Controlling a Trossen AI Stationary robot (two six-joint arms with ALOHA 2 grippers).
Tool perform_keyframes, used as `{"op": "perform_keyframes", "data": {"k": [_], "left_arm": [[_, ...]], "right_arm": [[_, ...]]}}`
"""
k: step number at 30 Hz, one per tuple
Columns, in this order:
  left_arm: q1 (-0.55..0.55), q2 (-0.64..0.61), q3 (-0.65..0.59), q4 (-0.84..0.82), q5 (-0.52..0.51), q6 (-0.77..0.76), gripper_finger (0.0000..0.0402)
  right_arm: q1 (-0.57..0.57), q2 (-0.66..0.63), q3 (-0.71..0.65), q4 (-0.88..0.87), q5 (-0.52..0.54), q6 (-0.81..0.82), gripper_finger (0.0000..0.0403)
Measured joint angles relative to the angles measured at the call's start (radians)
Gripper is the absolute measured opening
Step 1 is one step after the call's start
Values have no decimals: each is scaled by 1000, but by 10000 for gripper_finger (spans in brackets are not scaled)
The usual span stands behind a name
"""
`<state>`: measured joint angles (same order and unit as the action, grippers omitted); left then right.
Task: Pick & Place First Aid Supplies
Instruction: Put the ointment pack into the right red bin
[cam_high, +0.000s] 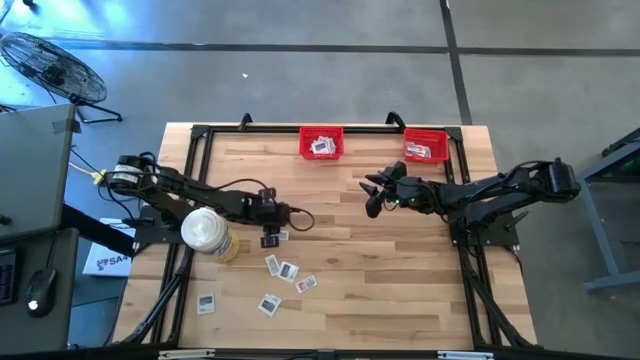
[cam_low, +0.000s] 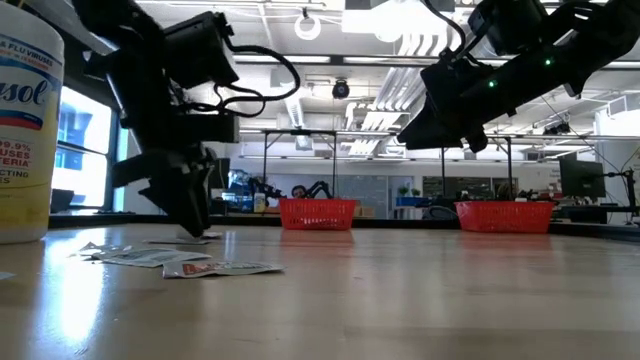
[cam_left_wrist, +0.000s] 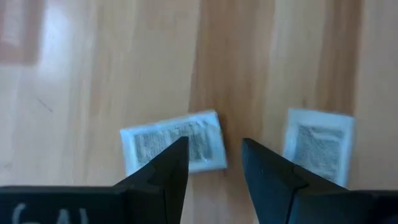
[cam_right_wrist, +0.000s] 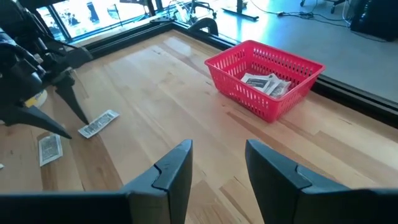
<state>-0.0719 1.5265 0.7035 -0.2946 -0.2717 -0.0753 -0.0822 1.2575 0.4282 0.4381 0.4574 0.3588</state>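
Note:
Several small white first aid packets lie flat on the wooden table near its front left. My left gripper is open and points steeply down, low over one packet. One fingertip stands over that packet's edge, and a second packet lies just beside the other finger. Whether a finger touches the packet cannot be told. My right gripper hovers open and empty above the table's middle. Two red bins at the far edge hold a few packets each.
A large white cylinder with a yellowish base stands upright close beside my left arm. A black metal frame runs around the table's edges. Bare wood lies between the two grippers and toward the front right.

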Motion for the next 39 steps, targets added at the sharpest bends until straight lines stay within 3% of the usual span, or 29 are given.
{"op": "perform_keyframes", "data": {"k": [6,12,17,25,39], "left_arm": [[53,12,-33,42,42,-8,128],[90,25,-67,77,104,-4,64],[105,40,-85,103,91,-19,6],[111,28,-97,162,68,-45,1],[111,-26,-43,269,192,-63,0]], "right_arm": [[0,0,0,1,-4,7,142],[0,0,0,7,-4,7,142],[0,0,0,7,-5,7,142],[1,0,0,8,-62,-1,142],[91,0,0,103,-127,-179,142]]}}
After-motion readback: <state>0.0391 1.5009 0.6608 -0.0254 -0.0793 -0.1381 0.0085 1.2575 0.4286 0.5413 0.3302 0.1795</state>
